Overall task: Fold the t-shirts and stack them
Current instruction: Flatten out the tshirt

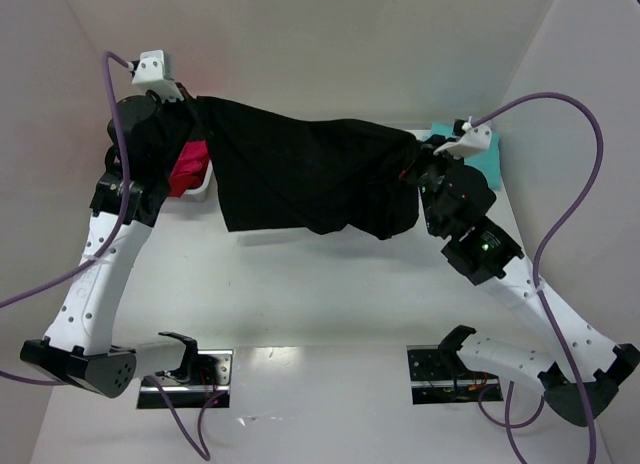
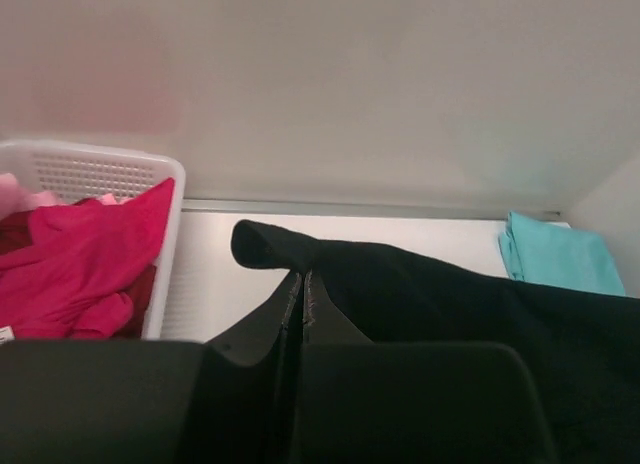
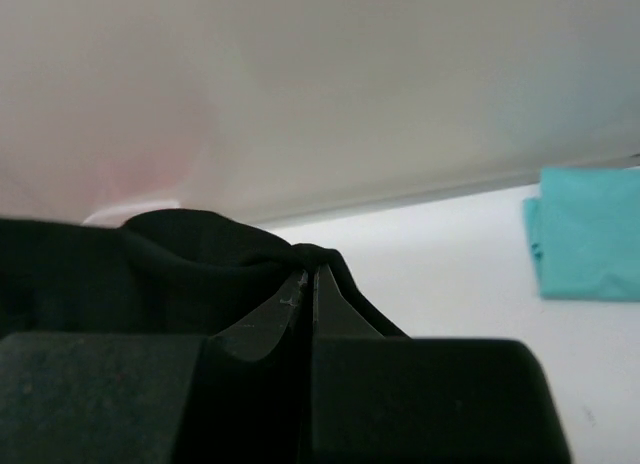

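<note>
1. The soft black short-sleeved cloth t-shirt (image 1: 310,174) hangs stretched between both hands above the white surface (image 1: 330,304). In the top view its folds and the arms hide both sets of fingertips.
2. The left wrist view shows the left hand (image 2: 303,286) clamped on a bunched black edge.
3. The right wrist view shows the right hand (image 3: 308,281) clamped on the same shirt.
4. The folded teal cloth t-shirt (image 2: 560,254) lies far right on the surface. It is partly hidden in the top view and cut off in the right wrist view.
5. The crumpled magenta-pink cloth t-shirt (image 2: 80,259) fills the white lattice plastic basket (image 2: 100,172). Only the left wrist view shows it clearly.
</note>
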You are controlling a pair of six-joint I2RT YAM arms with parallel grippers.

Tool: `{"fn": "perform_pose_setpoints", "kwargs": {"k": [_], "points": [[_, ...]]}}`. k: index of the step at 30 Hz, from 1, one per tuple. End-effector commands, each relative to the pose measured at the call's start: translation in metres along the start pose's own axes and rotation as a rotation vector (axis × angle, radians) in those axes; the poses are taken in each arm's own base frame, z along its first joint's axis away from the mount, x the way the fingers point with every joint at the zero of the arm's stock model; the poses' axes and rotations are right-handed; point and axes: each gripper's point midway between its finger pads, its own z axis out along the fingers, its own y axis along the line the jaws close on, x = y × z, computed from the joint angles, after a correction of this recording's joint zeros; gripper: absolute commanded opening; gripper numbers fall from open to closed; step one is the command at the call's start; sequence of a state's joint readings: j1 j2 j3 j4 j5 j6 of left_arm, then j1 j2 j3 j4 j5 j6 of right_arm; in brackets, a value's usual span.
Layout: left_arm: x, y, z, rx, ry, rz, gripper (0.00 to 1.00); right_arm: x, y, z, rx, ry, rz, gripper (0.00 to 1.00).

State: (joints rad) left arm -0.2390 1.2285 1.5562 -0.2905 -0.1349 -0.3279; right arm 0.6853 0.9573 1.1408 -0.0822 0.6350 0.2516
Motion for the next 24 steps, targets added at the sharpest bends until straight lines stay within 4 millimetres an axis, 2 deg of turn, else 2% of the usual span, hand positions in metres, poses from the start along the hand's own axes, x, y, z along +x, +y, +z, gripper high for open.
{"fn": "perform_pose_setpoints", "kwargs": {"k": [1,2,3,7,10,11,13,15,17,20,21,22,23,24], "points": [[-0.046,0.022,-0.016,-0.116,-0.127,-0.002,0.00,-0.086,-0.012,0.007,0.118,-0.254,0.060,0.01],[-0.052,0.026,-0.017,-0.127,-0.140,-0.003,0.00,-0.091,-0.013,0.008,0.136,-0.269,0.062,0.01],[-0.062,0.033,-0.020,-0.150,-0.164,-0.005,0.00,-0.105,-0.017,0.008,0.164,-0.307,0.082,0.01],[-0.077,0.042,-0.020,-0.201,-0.209,-0.021,0.00,-0.124,-0.028,0.012,0.252,-0.360,0.055,0.01],[-0.080,0.046,-0.017,-0.223,-0.218,-0.013,0.00,-0.130,-0.034,0.011,0.247,-0.392,0.051,0.01],[-0.075,0.047,-0.008,-0.226,-0.206,-0.011,0.00,-0.136,-0.034,0.010,0.205,-0.412,0.081,0.01],[-0.074,0.043,-0.007,-0.201,-0.200,-0.009,0.00,-0.127,-0.042,0.017,0.210,-0.380,0.090,0.01],[-0.071,0.038,-0.002,-0.171,-0.193,-0.007,0.00,-0.129,-0.036,0.015,0.170,-0.376,0.084,0.01],[-0.071,0.035,-0.002,-0.156,-0.189,-0.006,0.00,-0.122,-0.030,0.018,0.131,-0.356,0.033,0.01],[-0.059,0.021,0.003,-0.070,-0.149,0.015,0.00,-0.123,-0.022,0.015,0.078,-0.341,-0.005,0.01],[-0.051,0.014,0.003,-0.023,-0.112,0.030,0.00,-0.121,-0.012,0.015,0.024,-0.321,-0.026,0.01],[-0.053,0.013,0.001,-0.022,-0.112,0.030,0.00,-0.121,-0.008,0.014,0.002,-0.310,-0.021,0.01],[-0.049,0.010,-0.001,-0.004,-0.087,0.017,0.00,-0.102,-0.001,0.016,-0.042,-0.235,-0.025,0.01],[-0.038,0.013,-0.002,-0.015,-0.043,0.019,0.00,-0.096,0.001,0.017,-0.053,-0.209,0.012,0.01]]}}
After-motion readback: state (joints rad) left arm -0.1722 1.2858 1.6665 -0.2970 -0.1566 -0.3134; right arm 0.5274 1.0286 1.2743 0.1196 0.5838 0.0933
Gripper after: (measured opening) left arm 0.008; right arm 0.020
